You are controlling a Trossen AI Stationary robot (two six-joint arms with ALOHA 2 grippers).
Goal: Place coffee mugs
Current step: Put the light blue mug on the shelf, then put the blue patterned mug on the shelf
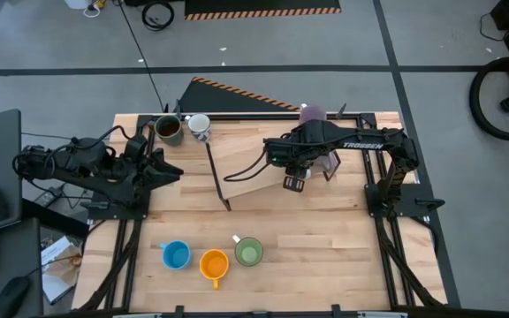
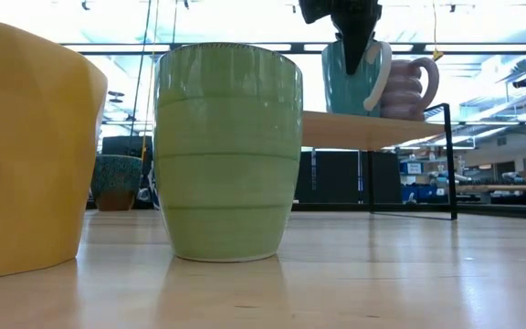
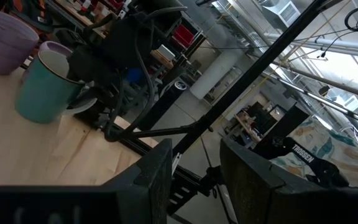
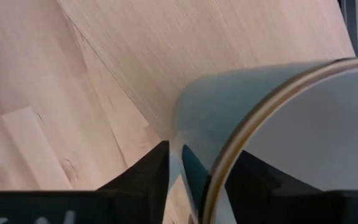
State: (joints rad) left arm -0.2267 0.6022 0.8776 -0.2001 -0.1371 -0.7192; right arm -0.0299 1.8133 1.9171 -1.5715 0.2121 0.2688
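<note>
High view places the right pincer point(image 1: 295, 179) over the raised wooden shelf point(image 1: 254, 172) at the back of the counter point(image 1: 325, 256), while the left pincer point(image 1: 170, 172) is parked at the counter's left edge, its fingers parted and empty as seen in the left wrist view. From the right wrist view, the right pincer is seen opening astride the wall of a teal mug point(image 4: 272, 130), 1 finger inside the rim and 1 outside. The mug stands upright, its long axis vertical, directly beneath the pincer; in the low view the teal mug point(image 2: 354, 80) is seen resting on or just above the shelf, right beside a lilac mug point(image 2: 409, 87). The coming release is judged to turn on that narrow gap, since contact cannot be told. Still on the counter are a blue mug point(image 1: 176, 255), an orange mug point(image 1: 214, 264), a green mug point(image 1: 248, 253), a brown mug point(image 1: 169, 130) and a patterned mug point(image 1: 200, 127), all nearer the left arm.
</note>
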